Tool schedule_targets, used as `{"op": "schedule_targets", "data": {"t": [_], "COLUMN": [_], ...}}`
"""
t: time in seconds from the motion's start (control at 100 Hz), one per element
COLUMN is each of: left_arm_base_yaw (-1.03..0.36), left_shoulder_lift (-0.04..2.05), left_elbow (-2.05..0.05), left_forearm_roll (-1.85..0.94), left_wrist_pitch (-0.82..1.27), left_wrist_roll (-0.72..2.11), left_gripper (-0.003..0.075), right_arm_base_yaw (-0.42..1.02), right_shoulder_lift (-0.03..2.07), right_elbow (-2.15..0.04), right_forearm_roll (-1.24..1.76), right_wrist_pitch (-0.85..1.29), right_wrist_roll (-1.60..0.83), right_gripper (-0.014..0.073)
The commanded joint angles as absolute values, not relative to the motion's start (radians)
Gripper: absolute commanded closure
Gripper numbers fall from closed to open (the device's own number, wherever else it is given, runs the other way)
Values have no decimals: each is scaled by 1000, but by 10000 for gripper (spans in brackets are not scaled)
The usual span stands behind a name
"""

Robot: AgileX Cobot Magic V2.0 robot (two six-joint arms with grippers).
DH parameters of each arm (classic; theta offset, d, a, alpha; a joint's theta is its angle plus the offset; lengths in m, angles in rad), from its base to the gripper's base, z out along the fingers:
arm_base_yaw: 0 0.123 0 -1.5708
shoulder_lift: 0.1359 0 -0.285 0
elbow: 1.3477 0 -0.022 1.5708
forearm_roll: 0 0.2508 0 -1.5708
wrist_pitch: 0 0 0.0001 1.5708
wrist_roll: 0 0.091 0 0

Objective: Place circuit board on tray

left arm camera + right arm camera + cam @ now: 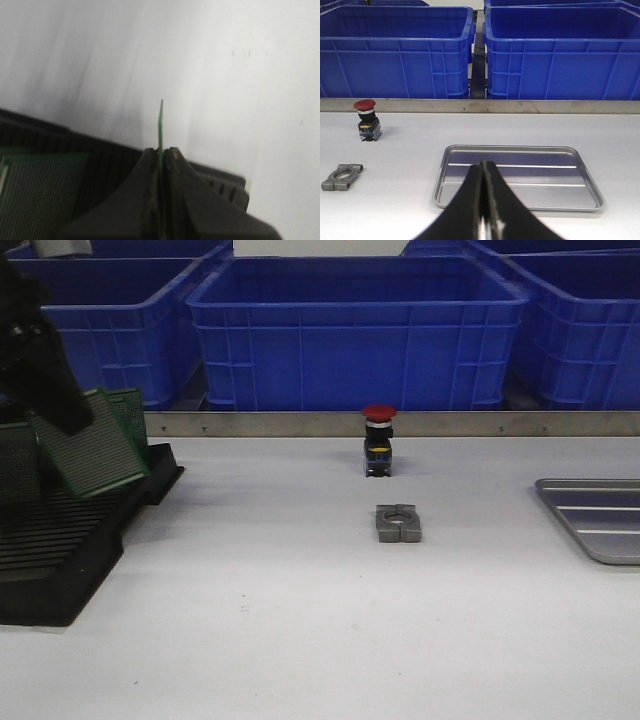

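Observation:
My left gripper is shut on a green circuit board and holds it tilted above the black slotted rack at the far left. In the left wrist view the board shows edge-on, sticking out between the closed fingers, with the gripper over the rack's edge. The silver-grey ridged tray lies at the far right, empty. My right gripper is shut and empty, held well back from the tray. The right gripper does not show in the front view.
More green boards stand in the rack. A red-capped push button and a grey metal clamp sit mid-table. Blue bins line the back behind a metal rail.

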State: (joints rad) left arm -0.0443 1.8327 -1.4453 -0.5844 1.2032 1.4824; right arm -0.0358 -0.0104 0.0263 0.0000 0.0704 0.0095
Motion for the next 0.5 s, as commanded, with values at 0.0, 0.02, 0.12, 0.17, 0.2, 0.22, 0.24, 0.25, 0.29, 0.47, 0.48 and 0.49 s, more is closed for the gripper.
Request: {"op": "schedule_targets", "data": {"t": [0.0, 0.02, 0.12, 0.17, 0.2, 0.22, 0.24, 0.25, 0.29, 0.47, 0.48, 0.49], "left_arm_base_yaw": [-64, -67, -103, -127, -143, -155, -168, -172, -199, -316, -321, -325], "left_shoulder_lift": [1774, 1774, 1774, 1774, 1774, 1774, 1774, 1774, 1774, 1774, 1774, 1774], "left_elbow": [-1478, -1478, -1478, -1478, -1478, -1478, -1478, -1478, -1478, -1478, -1478, -1478], "left_forearm_roll": [-777, -805, -894, -924, -936, -943, -948, -953, -959, -964, -965, -965], "left_wrist_pitch": [1281, 1281, 1281, 1281, 1281, 1281, 1281, 1281, 1281, 1275, 1275, 1275], "left_wrist_roll": [1472, 1472, 1472, 1472, 1472, 1472, 1472, 1472, 1472, 1472, 1472, 1472], "left_gripper": [741, 741, 741, 741, 741, 741, 741, 741, 741, 741, 741, 741], "right_arm_base_yaw": [-39, -39, -39, -39, -39, -39, -39, -39, -39, -39, -39, -39], "right_shoulder_lift": [-37, -37, -37, -37, -37, -37, -37, -37, -37, -37, -37, -37], "right_elbow": [14, 14, 14, 14, 14, 14, 14, 14, 14, 14, 14, 14], "right_forearm_roll": [-9, -9, -9, -9, -9, -9, -9, -9, -9, -9, -9, -9], "right_wrist_pitch": [-9, -9, -9, -9, -9, -9, -9, -9, -9, -9, -9, -9], "right_wrist_roll": [7, 7, 7, 7, 7, 7, 7, 7, 7, 7, 7, 7], "right_gripper": [653, 653, 653, 653, 653, 653, 653, 653, 653, 653, 653, 653]}}
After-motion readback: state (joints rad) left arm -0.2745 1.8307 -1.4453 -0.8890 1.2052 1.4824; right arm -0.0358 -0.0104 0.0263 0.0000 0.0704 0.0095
